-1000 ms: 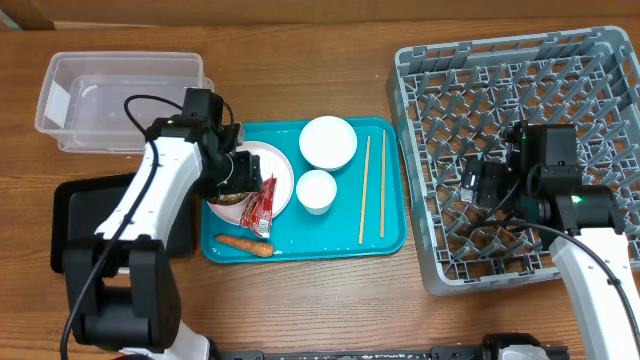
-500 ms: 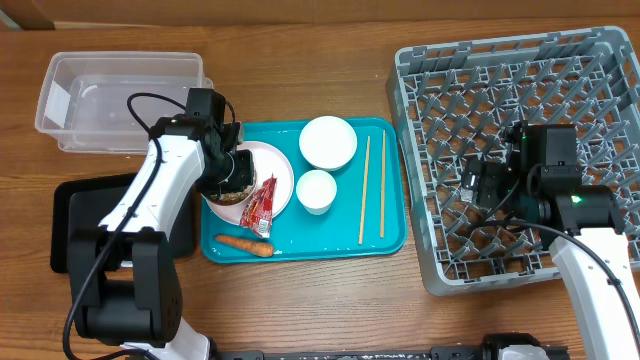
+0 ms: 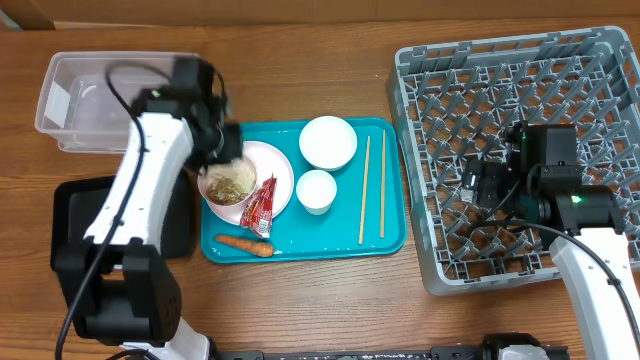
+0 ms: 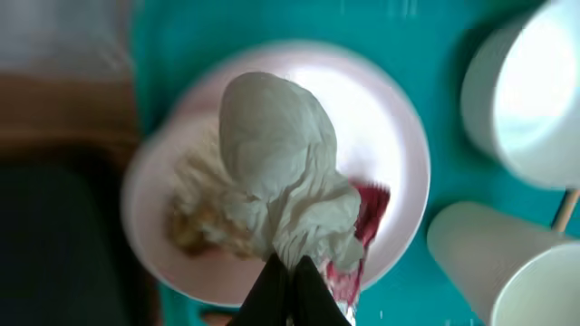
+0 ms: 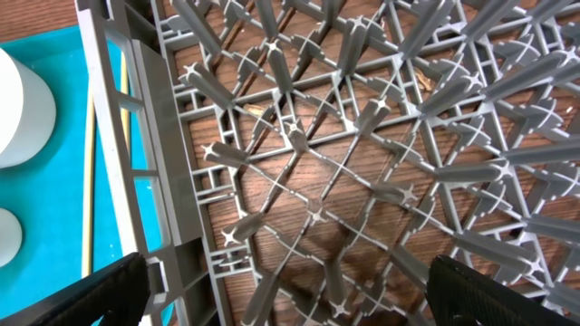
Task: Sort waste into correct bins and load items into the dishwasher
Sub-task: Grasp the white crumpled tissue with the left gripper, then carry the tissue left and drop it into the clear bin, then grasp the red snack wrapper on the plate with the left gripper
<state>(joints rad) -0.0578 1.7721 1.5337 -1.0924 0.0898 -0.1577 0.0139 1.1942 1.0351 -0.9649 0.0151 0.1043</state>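
Note:
My left gripper (image 4: 290,282) is shut on the crumpled white tissue (image 4: 276,177), which hangs a little above the pinkish plate (image 4: 403,163). Beige food scraps (image 4: 195,226) lie in a pinkish bowl on the plate, and the red wrapper (image 4: 370,206) lies at its edge. From overhead the left gripper (image 3: 218,142) is blurred over the plate's (image 3: 272,165) far left rim. The carrot (image 3: 245,244), bowl (image 3: 328,142), cup (image 3: 316,191) and chopsticks (image 3: 365,190) lie on the teal tray (image 3: 395,235). My right gripper (image 5: 285,308) hangs open over the grey dish rack (image 5: 308,136), holding nothing.
The clear tub (image 3: 100,100) stands at the back left. In front of it lies the black tray (image 3: 68,215), partly under my left arm. The dish rack (image 3: 600,80) fills the right side of the wooden table.
My left gripper has shut on the tissue and lifted it up off the plate toward the back left, uncovering the food scraps. The right arm has not moved.

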